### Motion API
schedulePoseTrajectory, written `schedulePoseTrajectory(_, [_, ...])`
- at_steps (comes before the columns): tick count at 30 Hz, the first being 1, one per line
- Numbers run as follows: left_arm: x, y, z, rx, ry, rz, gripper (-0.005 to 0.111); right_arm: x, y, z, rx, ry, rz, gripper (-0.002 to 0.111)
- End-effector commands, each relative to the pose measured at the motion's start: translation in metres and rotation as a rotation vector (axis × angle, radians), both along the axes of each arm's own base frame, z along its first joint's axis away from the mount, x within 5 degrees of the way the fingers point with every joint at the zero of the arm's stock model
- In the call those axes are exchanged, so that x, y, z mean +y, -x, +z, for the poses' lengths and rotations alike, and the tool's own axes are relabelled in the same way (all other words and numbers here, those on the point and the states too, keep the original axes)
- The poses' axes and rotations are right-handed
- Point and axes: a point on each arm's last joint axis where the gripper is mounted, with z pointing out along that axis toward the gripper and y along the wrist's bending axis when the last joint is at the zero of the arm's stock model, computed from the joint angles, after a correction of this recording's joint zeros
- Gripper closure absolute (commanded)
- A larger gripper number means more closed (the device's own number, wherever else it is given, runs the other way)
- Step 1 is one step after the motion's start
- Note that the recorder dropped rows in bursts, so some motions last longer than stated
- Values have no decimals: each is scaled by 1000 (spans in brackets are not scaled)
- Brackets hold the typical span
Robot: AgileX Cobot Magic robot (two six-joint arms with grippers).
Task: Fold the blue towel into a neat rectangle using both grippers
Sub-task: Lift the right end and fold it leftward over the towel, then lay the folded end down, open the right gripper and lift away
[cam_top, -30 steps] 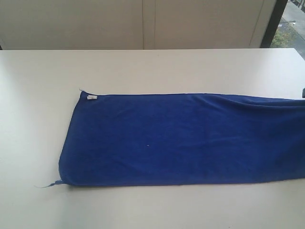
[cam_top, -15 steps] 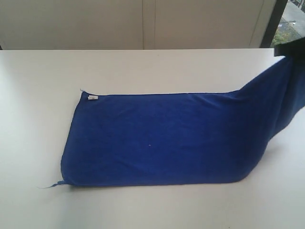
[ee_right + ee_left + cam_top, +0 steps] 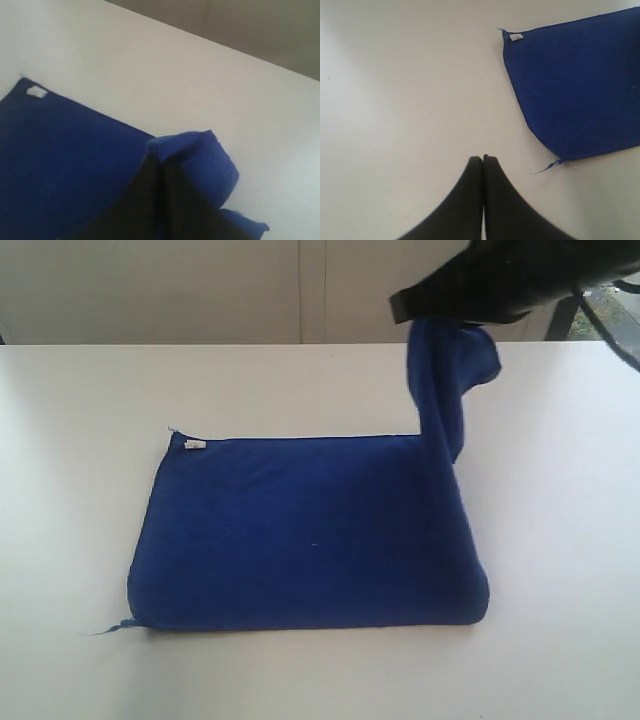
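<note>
Pinching raised right end of deep royal-blue microfibre towel [image 3: 300,530]: black right end effector [image 3: 415,308]. Left end effector [image 3: 483,159], closed and empty, seen in left wrist view only.

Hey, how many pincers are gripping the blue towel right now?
1. The right pincer is shut on the raised end of the blue towel. The left pincer is shut on nothing, over the table beside the towel's flat end.

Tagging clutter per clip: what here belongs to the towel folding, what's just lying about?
Job: blue towel; right pincer, shut on its lifted end; left pincer, shut and empty.
Lying about: table; wall panels behind.
</note>
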Motion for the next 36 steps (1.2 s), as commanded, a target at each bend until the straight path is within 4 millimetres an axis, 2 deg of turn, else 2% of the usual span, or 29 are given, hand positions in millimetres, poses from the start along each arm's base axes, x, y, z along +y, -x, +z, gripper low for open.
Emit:
schedulePoseTrajectory(1, [0,1,-2,9,5,0,107,44,-8,-6,38,14,112,108])
schedulePoseTrajectory(11, [0,1,-2,9,5,0,107,149,-30,-41,102,32,311,108])
schedulePoseTrajectory(14, [0,1,-2,9,5,0,107,181,-35,-67,133,49,361,108])
schedulePoseTrajectory(18, [0,1,-2,9,5,0,107,220,-41,-119,204,84,412,108])
schedulePoseTrajectory(20, [0,1,-2,9,5,0,107,234,-43,-139,217,91,429,108])
schedulePoseTrajectory(23, [0,1,-2,9,5,0,107,249,-45,-164,234,104,448,108])
schedulePoseTrajectory(26, [0,1,-2,9,5,0,107,258,-46,-180,257,94,452,108])
schedulePoseTrajectory(36, [0,1,-2,9,5,0,107,269,-52,-190,223,6,430,108])
